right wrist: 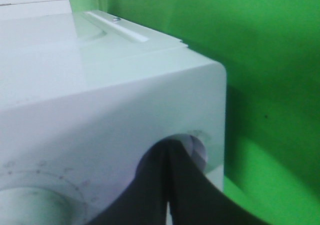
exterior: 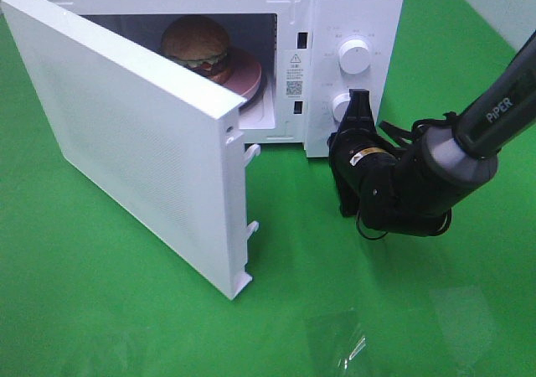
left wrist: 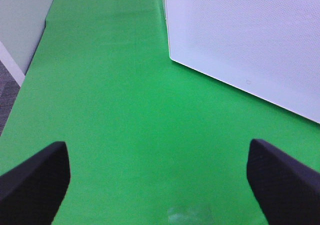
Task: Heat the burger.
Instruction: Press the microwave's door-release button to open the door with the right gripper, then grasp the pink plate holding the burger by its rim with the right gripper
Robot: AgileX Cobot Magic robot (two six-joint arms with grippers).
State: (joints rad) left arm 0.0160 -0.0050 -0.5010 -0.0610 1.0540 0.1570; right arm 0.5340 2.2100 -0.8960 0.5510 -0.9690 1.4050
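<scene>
Right tool [exterior: 358, 100] pinched at lower knob [exterior: 340, 109] — pointing up; wrist low.

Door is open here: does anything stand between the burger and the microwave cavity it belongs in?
Nothing visible does. The burger already sits on the pink plate inside the microwave. Its door stands swung open at the front.

The left gripper [left wrist: 160, 185] is held over green cloth [left wrist: 115, 100], jaws spread wide. A white door [left wrist: 250, 35] is seen ahead.
</scene>
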